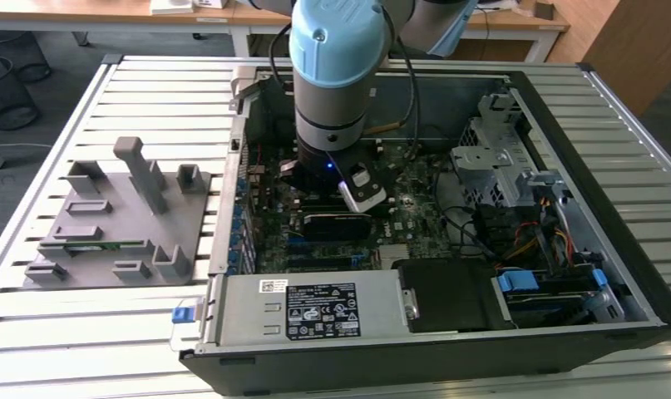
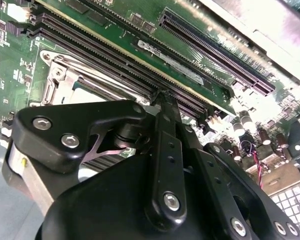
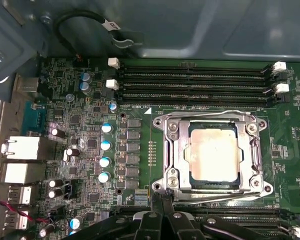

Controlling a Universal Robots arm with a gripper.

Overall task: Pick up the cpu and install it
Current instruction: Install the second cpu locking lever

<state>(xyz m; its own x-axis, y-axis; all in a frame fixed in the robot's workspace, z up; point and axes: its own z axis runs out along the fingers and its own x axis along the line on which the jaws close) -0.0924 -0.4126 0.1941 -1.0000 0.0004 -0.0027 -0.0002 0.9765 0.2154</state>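
Already the square silver-topped cpu (image 3: pixel 213 156) is seated in the steel-framed socket (image 3: pixel 171 150); the black hand (image 3: pixel 162 202), clenched empty at its six o'clock, could scrape neighbouring slots.

hand (image 3: pixel 162 200) grip empty

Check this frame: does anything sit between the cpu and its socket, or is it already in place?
Nothing visible stands between them. In the first wrist view the cpu already lies inside the socket frame, its silver top uncovered. The gripper sits just beside the frame, above the motherboard.
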